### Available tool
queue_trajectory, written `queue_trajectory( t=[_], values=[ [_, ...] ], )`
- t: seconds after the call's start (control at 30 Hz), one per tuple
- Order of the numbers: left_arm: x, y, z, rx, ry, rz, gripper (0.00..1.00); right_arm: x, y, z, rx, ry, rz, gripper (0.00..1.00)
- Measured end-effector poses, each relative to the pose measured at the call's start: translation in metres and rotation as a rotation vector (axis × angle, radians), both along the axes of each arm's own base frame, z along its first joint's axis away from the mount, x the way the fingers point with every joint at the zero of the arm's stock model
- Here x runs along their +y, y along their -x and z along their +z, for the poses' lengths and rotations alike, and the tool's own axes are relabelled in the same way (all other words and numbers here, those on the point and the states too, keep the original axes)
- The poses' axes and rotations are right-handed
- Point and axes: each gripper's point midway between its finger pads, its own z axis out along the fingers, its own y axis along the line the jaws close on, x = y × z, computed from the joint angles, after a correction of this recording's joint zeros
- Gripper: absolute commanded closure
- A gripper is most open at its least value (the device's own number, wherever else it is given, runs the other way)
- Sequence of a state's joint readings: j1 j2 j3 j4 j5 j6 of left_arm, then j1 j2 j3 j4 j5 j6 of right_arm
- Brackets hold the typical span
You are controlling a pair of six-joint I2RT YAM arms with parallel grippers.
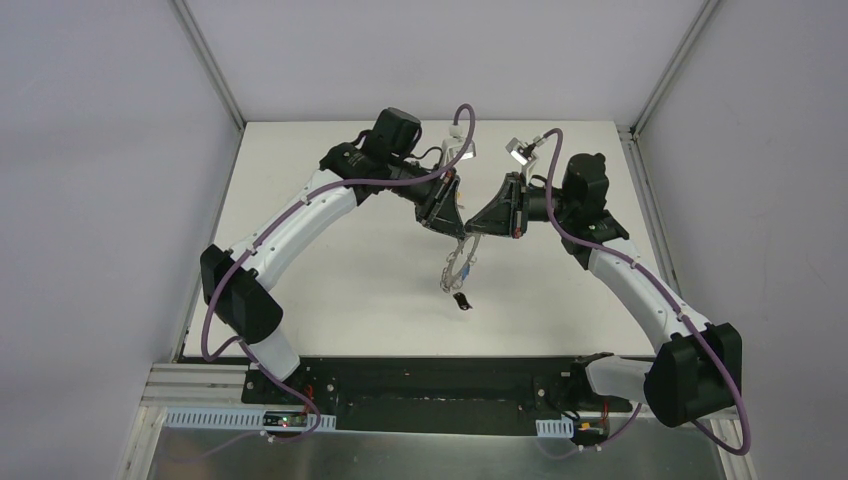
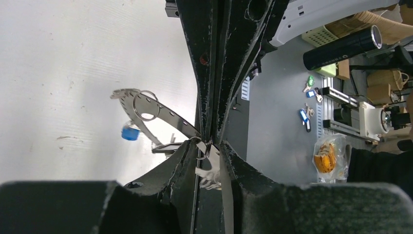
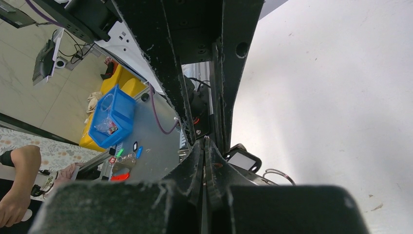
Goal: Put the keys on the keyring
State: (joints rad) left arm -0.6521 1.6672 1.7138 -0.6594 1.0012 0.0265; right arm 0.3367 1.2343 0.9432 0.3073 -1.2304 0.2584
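Though tilted, flat grey keyring (image 2: 168,116)

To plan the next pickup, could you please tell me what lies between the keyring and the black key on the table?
Nothing lies there. In the top view, only a short bare strip of the white table separates the keyring from the black key.

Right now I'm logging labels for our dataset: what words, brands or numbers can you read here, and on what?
No text is legible in any view.
Black tube, clear bag, blue bin: any print is too small or blurred to read.
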Motion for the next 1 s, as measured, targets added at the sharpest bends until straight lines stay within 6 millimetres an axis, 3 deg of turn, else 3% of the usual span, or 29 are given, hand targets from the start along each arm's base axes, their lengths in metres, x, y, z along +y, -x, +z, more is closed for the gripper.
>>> queue_trajectory(
  t=[0.17, 0.47, 0.6, 1.0],
  values=[
    [-0.001, 0.0028, -0.0003, 0.017, 0.013, -0.009, 0.81, -0.0006, -0.0008, 0.0, 0.0, 0.0, -0.003, 1.0],
    [0.0004, -0.0012, 0.0012, 0.057, 0.035, 0.009, 0.69, -0.0007, -0.0012, 0.0003, -0.003, -0.001, -0.005, 1.0],
    [0.0009, -0.0033, 0.0009, 0.089, 0.048, 0.019, 0.69, -0.0008, -0.0013, 0.0002, -0.003, -0.001, -0.005, 1.0],
    [0.0003, -0.0019, 0.001, 0.13, 0.071, 0.019, 0.87, -0.0013, -0.0022, 0.0001, -0.002, 0.0, -0.009, 1.0]
  ],
)
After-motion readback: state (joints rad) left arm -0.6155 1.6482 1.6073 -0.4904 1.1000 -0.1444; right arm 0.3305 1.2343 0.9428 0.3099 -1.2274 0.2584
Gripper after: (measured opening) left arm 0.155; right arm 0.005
